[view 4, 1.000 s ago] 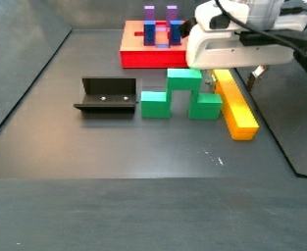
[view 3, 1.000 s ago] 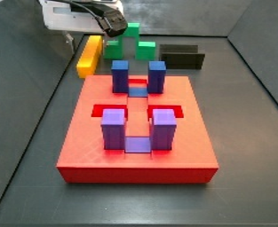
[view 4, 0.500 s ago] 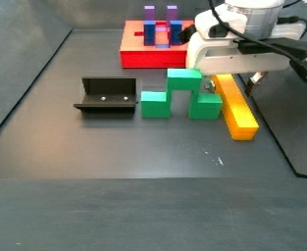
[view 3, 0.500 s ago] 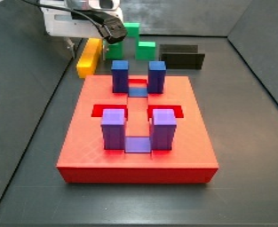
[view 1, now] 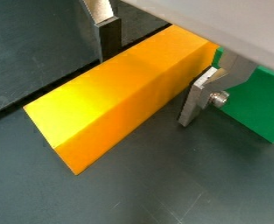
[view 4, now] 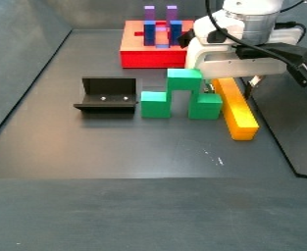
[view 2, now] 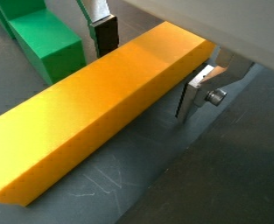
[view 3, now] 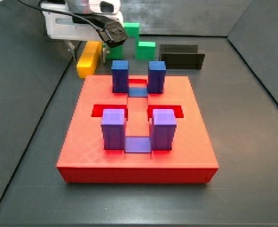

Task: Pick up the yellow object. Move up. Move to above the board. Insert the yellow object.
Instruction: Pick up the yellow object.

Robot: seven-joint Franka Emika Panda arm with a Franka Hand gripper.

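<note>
The yellow object (view 1: pixel 118 98) is a long yellow-orange bar lying flat on the dark floor, seen in both wrist views (view 2: pixel 98 122) and in both side views (view 3: pixel 89 58) (view 4: pixel 238 112). My gripper (view 1: pixel 152 68) is low over the middle of it, open, with one finger on each long side and the bar between them (view 2: pixel 149 63). In the side views the gripper (view 3: pixel 97 42) (view 4: pixel 234 82) hangs over the bar's middle. The board (view 3: pixel 82 142) is a red slab with blue-purple posts (view 3: pixel 114 126), apart from the bar (view 4: pixel 145 59).
A green stepped block (view 4: pixel 184 90) (view 3: pixel 140 44) stands right beside the bar, close to one finger (view 1: pixel 259 105) (view 2: pixel 43 42). The dark fixture (view 4: pixel 106 96) (view 3: pixel 184 58) sits further off. The bin's dark walls rise behind the gripper.
The gripper has come down from above the bar until its open fingers straddle the bar. The bar, block and board have not moved.
</note>
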